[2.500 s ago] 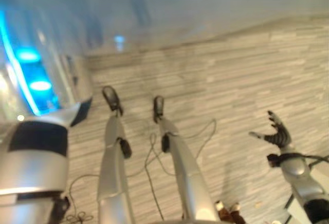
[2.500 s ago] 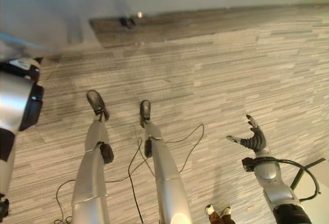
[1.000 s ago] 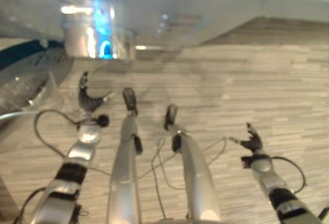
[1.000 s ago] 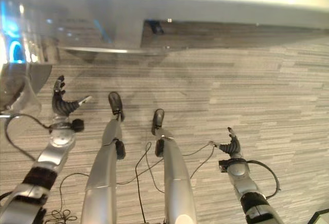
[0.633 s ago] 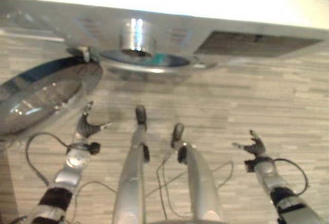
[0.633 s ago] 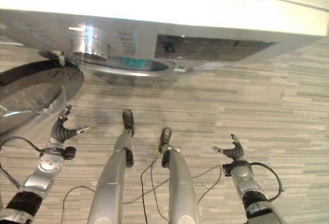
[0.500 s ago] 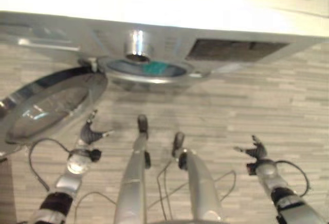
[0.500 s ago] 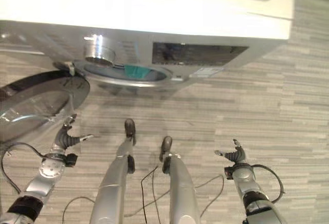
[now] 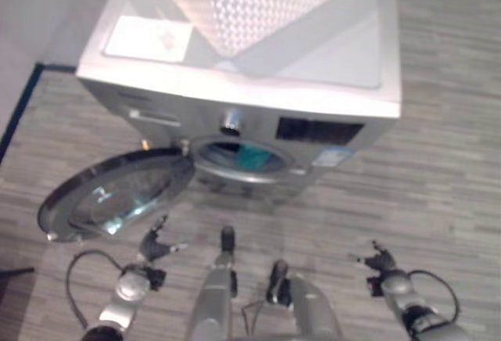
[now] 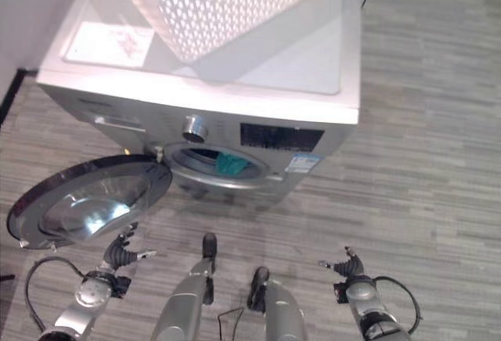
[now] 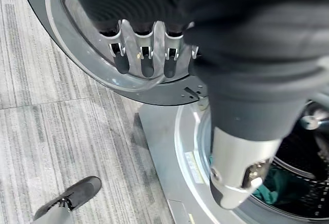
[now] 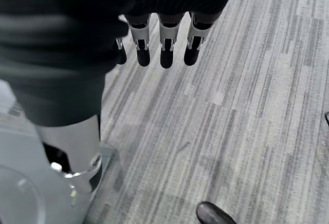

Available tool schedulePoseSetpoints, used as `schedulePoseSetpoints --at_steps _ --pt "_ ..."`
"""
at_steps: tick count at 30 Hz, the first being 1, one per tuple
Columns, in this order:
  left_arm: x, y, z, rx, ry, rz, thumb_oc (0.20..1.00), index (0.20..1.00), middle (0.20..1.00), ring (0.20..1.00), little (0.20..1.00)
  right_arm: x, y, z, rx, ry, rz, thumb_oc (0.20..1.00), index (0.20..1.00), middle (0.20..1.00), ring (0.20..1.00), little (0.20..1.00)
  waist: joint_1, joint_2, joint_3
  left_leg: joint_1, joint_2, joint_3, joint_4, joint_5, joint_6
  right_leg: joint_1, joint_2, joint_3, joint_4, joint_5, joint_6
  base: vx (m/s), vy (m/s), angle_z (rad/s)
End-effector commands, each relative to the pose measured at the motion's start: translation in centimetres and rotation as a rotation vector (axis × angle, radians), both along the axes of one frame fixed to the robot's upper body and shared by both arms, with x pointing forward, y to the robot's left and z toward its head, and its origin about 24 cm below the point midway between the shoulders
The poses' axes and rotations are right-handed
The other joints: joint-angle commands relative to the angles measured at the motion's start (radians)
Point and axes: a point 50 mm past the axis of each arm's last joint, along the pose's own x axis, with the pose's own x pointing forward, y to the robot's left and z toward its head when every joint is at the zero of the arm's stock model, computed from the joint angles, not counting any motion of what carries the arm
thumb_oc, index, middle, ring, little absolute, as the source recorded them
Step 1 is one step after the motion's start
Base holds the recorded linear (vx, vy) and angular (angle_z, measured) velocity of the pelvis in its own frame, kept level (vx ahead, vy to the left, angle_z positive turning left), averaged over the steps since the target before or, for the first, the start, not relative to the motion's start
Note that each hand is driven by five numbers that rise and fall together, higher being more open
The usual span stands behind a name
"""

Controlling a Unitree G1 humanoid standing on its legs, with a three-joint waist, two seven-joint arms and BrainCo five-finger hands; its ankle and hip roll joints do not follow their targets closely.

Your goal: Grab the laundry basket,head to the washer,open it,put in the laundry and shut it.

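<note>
From the head views, the white laundry basket [image 10: 227, 5] sits on top of the washer [image 10: 258, 98] at twelve o'clock, out of the way. The door [image 9: 117, 192] hangs open at nine o'clock, teal laundry [image 10: 231, 164] inside.

By its wrist view, the left hand [image 11: 149, 54] is loose-fingered, empty, near the door.

The right hand [image 12: 162, 44] is likewise relaxed over bare floor [image 12: 247, 106].

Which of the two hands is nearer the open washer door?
The left hand: it hangs just below the rim of the swung-open washer door, fingers relaxed. The right hand is over bare floor, on the far side.
</note>
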Motion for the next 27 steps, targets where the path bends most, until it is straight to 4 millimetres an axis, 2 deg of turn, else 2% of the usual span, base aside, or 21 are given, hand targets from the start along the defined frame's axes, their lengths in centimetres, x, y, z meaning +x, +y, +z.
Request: schedulePoseSetpoints --at_steps 1,3,4,5,6,8,9,10,17,19,20,21,22,25,27 --pt "0.0 0.2 0.4 -0.008 -0.023 -0.008 1.0 1.0 1.0 1.0 1.0 -3.1 -0.7 -1.3 0.0 0.095 -0.036 1.0 1.0 1.0 1.0 1.0 0.012 -0.026 0.016 -0.009 -0.003 0.003 -0.072 0.114 -0.027 0.229 0.097 -0.006 -0.264 -0.025 -0.008 -0.01 -0.032 0.03" --pt "-0.2 0.0 0.3 -0.022 -0.017 -0.001 1.0 1.0 1.0 1.0 1.0 -3.7 -0.3 -1.7 0.009 0.123 -0.024 1.0 1.0 1.0 1.0 1.0 0.016 -0.027 0.011 0.022 0.006 -0.005 -0.091 0.129 -0.033 0.263 0.101 -0.005 -0.274 -0.023 -0.005 -0.07 -0.013 0.04" --pt "-0.5 0.4 0.3 -0.026 -0.023 0.031 1.0 1.0 1.0 1.0 1.0 -4.4 2.1 -2.5 0.053 0.114 0.059 1.0 1.0 1.0 1.0 1.0 0.011 -0.017 0.016 0.032 0.024 0.004 -0.099 0.155 -0.026 0.274 0.112 -0.012 -0.283 0.002 -0.001 -0.13 0.013 0.05" --pt "-0.7 0.8 0.0 -0.028 -0.013 0.067 1.0 1.0 1.0 1.0 1.0 -5.4 3.3 -2.8 0.077 0.115 0.121 1.0 1.0 1.0 1.0 1.0 0.001 -0.022 0.016 0.049 0.033 0.007 -0.111 0.163 -0.03 0.289 0.116 -0.001 -0.287 0.006 0.001 -0.14 0.026 0.07" --pt "-0.9 0.9 -0.3 -0.032 -0.003 0.088 1.0 1.0 1.0 1.0 1.0 -6.5 3.5 -3.3 0.084 0.151 0.132 1.0 1.0 1.0 1.0 1.0 -0.002 -0.025 0.013 0.065 0.038 0.007 -0.121 0.171 -0.034 0.303 0.12 0.007 -0.291 0.009 0.002 -0.07 -0.033 0.01" --pt "-0.9 0.6 -0.4 -0.042 -0.012 0.097 1.0 1.0 1.0 1.0 1.0 -8.0 3.7 -4.1 0.08 0.232 0.13 1.0 1.0 1.0 1.0 1.0 0.003 -0.021 0.008 0.084 0.047 0.0 -0.129 0.183 -0.042 0.336 0.128 0.009 -0.303 0.011 0.002 -0.05 -0.042 -0.15" --pt "-0.9 0.6 -0.3 -0.042 -0.012 0.097 1.0 1.0 1.0 1.0 1.0 -8.0 3.7 -4.1 0.08 0.232 0.13 1.0 1.0 1.0 1.0 1.0 0.003 -0.021 0.008 0.084 0.047 0.0 -0.129 0.183 -0.042 0.337 0.128 0.009 -0.303 0.011 0.002 -0.05 -0.04 -0.21" --pt "-1.0 -0.2 -0.5 -0.069 -0.017 0.091 1.0 1.0 1.0 1.0 1.0 -8.6 3.6 -4.6 0.076 0.282 0.1 1.0 1.0 1.0 1.0 1.0 0.01 -0.013 0.004 0.099 0.054 -0.002 -0.127 0.191 -0.048 0.364 0.133 0.013 -0.311 0.011 0.001 -0.05 -0.028 -0.09" --pt "-1.0 -2.7 -1.5 -0.148 0.018 0.032 1.0 1.0 1.0 1.0 1.0 -10.1 2.3 -4.9 0.031 0.381 0.046 1.0 1.0 1.0 1.0 1.0 0.021 0.005 -0.017 0.104 0.064 0.0 -0.08 0.25 -0.08 0.439 0.129 0.002 -0.384 0.039 0.006 -0.05 -0.01 0.05" --pt "-1.1 -3.3 -1.8 -0.166 0.035 0.022 1.0 1.0 1.0 1.0 1.0 -10.1 2.2 -4.9 0.025 0.395 0.048 1.0 1.0 1.0 1.0 1.0 0.021 -0.002 -0.024 0.106 0.064 -0.009 -0.046 0.23 -0.073 0.438 0.114 0.0 -0.394 0.056 0.009 -0.06 0.019 0.21" --pt "-1.4 -3.5 -2.1 -0.178 0.054 0.016 1.0 1.0 1.0 1.0 1.0 -10.5 2.2 -5.0 0.023 0.419 0.056 1.0 1.0 1.0 1.0 1.0 0.016 -0.017 -0.041 0.123 0.051 -0.028 -0.012 0.166 -0.044 0.439 0.092 0.001 -0.404 0.075 0.019 0.0 0.0 0.0" --pt "-1.5 -3.5 -2.1 -0.178 0.054 0.016 1.0 1.0 1.0 1.0 1.0 -10.6 2.2 -5.0 0.023 0.42 0.056 1.0 1.0 1.0 1.0 1.0 0.016 -0.017 -0.04 0.122 0.051 -0.028 -0.009 0.164 -0.044 0.439 0.092 0.001 -0.404 0.075 0.019 -0.02 0.023 -0.08" --pt "-1.6 -3.8 -2.3 -0.191 0.067 0.01 1.0 1.0 1.0 1.0 1.0 -10.9 2.3 -5.2 0.028 0.436 0.055 1.0 1.0 1.0 1.0 1.0 0.0 -0.032 -0.052 0.148 0.056 -0.022 0.043 0.107 -0.028 0.434 0.066 -0.009 -0.414 0.096 0.027 0.0 0.02 0.11" --pt "-1.6 -4.1 -2.3 -0.21 0.069 0.006 1.0 1.0 1.0 1.0 1.0 -11.1 2.3 -5.2 0.028 0.448 0.066 1.0 1.0 1.0 1.0 1.0 -0.008 -0.049 -0.064 0.163 0.063 -0.044 0.13 0.067 -0.017 0.438 0.041 -0.012 -0.435 0.12 0.03 0.01 0.023 0.51" --pt "-1.8 -4.2 -2.5 -0.213 0.08 0.001 1.0 1.0 1.0 1.0 1.0 -11.1 2.5 -5.3 0.033 0.45 0.079 1.0 1.0 1.0 1.0 1.0 -0.017 -0.061 -0.073 0.184 0.084 -0.063 0.185 0.037 -0.013 0.443 0.022 -0.016 -0.445 0.137 0.037 0.09 0.077 0.14"
